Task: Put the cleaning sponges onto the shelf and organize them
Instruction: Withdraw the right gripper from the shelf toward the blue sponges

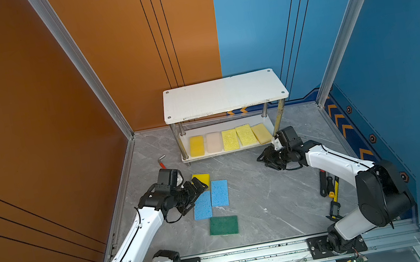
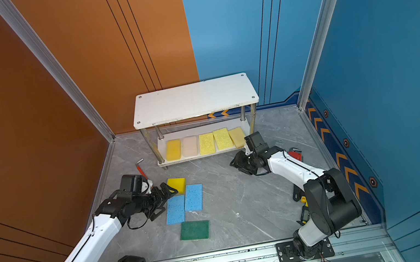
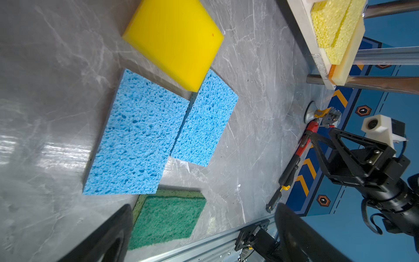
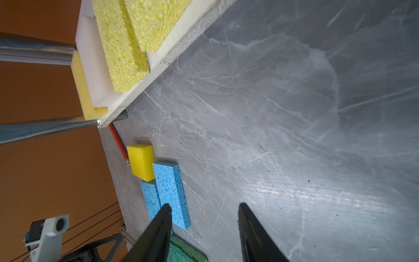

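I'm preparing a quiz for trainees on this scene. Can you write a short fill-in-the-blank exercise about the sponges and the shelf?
1. The shelf holds ___ sponges, all on its lower board.
2. Another ___ lie loose on the table.
3. The sponge nearest the base rail is dark ___.
Missing words: five; four; green.

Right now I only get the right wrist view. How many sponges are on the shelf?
Observer: Five, in a row on the lower board, ending with a tan sponge on the right.
Operator: Top board?
Observer: Nothing on it.
Operator: Left gripper?
Observer: Open and empty, near the bright yellow sponge on the floor, not touching it.
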Controlling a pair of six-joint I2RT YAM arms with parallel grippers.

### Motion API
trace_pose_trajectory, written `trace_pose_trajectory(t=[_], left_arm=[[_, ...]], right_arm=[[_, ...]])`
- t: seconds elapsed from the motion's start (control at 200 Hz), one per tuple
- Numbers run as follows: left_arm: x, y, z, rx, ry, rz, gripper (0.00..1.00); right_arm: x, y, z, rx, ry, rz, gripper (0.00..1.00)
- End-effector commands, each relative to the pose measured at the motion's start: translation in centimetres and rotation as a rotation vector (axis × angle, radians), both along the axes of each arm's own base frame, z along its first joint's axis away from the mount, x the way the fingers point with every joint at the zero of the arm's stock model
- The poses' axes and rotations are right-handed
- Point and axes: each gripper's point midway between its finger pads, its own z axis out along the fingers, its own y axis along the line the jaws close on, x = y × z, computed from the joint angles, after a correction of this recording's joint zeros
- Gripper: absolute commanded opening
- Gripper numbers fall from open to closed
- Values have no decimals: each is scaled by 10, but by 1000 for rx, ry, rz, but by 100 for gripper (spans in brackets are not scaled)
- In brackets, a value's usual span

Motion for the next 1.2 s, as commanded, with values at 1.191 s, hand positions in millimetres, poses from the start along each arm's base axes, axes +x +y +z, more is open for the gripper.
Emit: trace_pose_trajectory(t=[1.191], left_arm=[[-21,-7,-25,-28,100,-44,98]], right_arm=[[-72,106,-39,-21,115,395,88]])
